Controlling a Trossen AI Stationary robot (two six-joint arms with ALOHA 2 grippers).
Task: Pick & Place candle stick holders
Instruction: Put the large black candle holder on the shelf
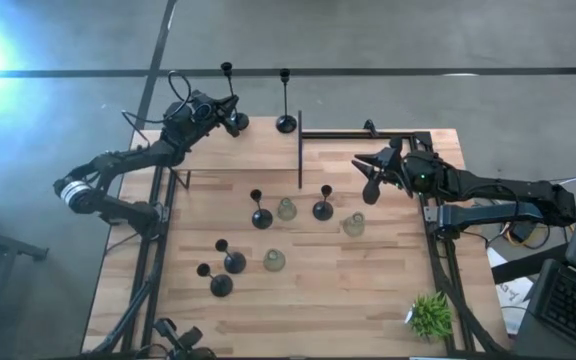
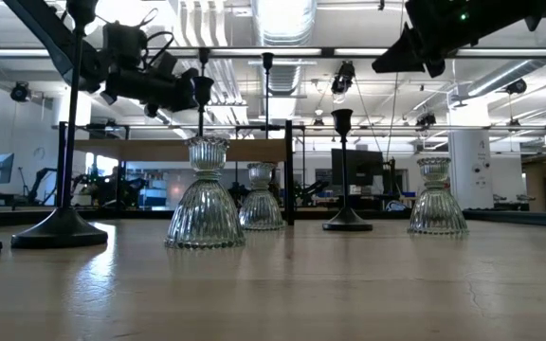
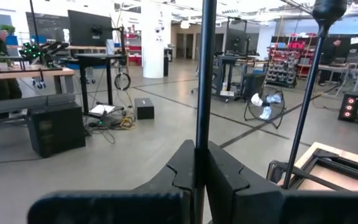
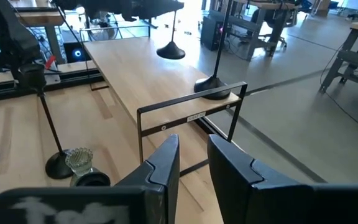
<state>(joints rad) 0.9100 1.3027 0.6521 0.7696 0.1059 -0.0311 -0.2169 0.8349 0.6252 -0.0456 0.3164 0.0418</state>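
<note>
Left end effector, upper left of the high view, is closed on the upright stem of a tall black candle stick holder at the worktop far edge, axis vertical; right end effector, mostly shut and empty, is held mid-right.

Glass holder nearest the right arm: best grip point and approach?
Take the glass candle holder by its narrow upper cup, above the flared ribbed skirt; the low view shows that shape. Come straight down with the right hand, which hovers nearby. It stands upright, apart from the short black holder, so the fingers should fit either side.
</note>
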